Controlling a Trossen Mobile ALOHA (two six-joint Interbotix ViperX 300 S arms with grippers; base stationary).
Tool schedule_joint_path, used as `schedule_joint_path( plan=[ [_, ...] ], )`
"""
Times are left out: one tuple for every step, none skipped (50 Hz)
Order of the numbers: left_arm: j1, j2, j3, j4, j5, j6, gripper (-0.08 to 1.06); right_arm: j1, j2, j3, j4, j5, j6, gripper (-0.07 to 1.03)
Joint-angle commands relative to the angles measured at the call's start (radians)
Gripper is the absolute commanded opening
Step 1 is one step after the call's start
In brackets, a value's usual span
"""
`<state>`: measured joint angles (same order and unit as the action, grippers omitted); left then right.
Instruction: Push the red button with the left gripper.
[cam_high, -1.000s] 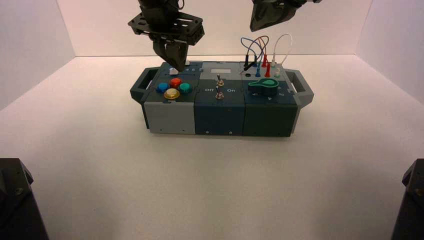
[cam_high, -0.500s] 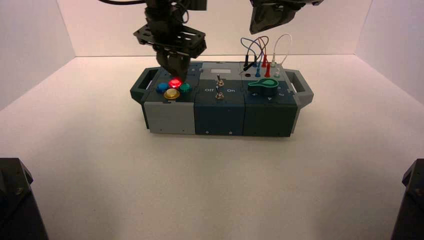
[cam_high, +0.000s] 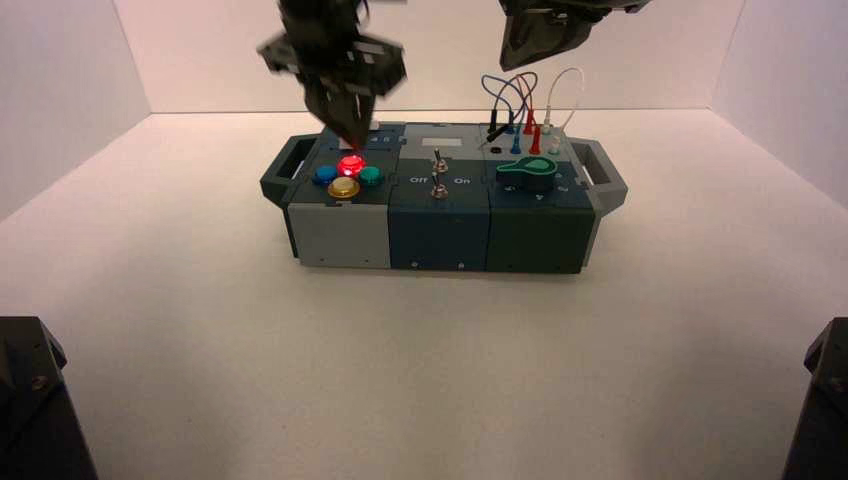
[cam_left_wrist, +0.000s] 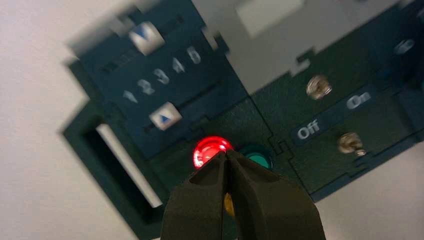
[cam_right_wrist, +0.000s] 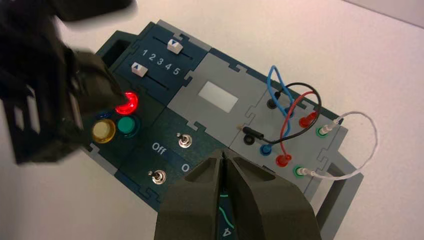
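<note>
The red button (cam_high: 351, 165) glows bright red at the back of the button cluster on the box's left module. It also shows lit in the left wrist view (cam_left_wrist: 209, 150) and the right wrist view (cam_right_wrist: 128, 103). My left gripper (cam_high: 352, 142) is shut, its fingertips pointing down just above and behind the button. In its own view (cam_left_wrist: 227, 153) the tips overlap the button's edge; I cannot tell whether they touch. It shows in the right wrist view as a dark blurred mass (cam_right_wrist: 95, 87). My right gripper (cam_high: 512, 55) hangs shut, high above the wired module (cam_right_wrist: 223, 156).
Blue (cam_high: 325, 175), yellow (cam_high: 344, 187) and green (cam_high: 371, 175) buttons surround the red one. Two sliders (cam_left_wrist: 165, 118) sit behind them. Two toggle switches (cam_high: 438, 175) marked Off and On stand mid-box, with a green knob (cam_high: 528, 172) and looped wires (cam_high: 520, 100) on the right.
One second ago the left gripper was behind the unlit red button. It came down onto the button, which lit up. Now the gripper has lifted slightly and the button still glows.
</note>
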<state>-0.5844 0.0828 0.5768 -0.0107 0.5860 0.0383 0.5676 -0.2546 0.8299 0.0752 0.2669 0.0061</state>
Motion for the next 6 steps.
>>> schedule_joint_path(
  plan=[
    [-0.006,-0.072,-0.005,0.002,0.002,0.0,-0.03,0.005,-0.012,-0.012,0.009,0.002,0.005,-0.03],
    [-0.006,-0.074,-0.003,0.002,0.005,0.0,-0.03,0.005,-0.011,-0.014,0.009,0.002,0.005,-0.03],
    [-0.006,-0.074,-0.002,0.002,0.008,-0.002,-0.03,0.005,-0.011,-0.014,0.009,0.003,0.005,-0.03],
    [-0.006,-0.074,0.0,0.002,0.008,-0.002,-0.03,0.005,-0.008,-0.015,0.009,0.006,0.005,-0.03],
    [-0.006,-0.074,0.0,0.002,0.009,-0.003,-0.03,0.005,-0.008,-0.015,0.011,0.008,0.003,-0.03],
    [-0.006,-0.074,0.002,0.002,0.008,-0.003,-0.03,0.005,-0.006,-0.015,0.011,0.008,0.005,-0.03]
  ],
)
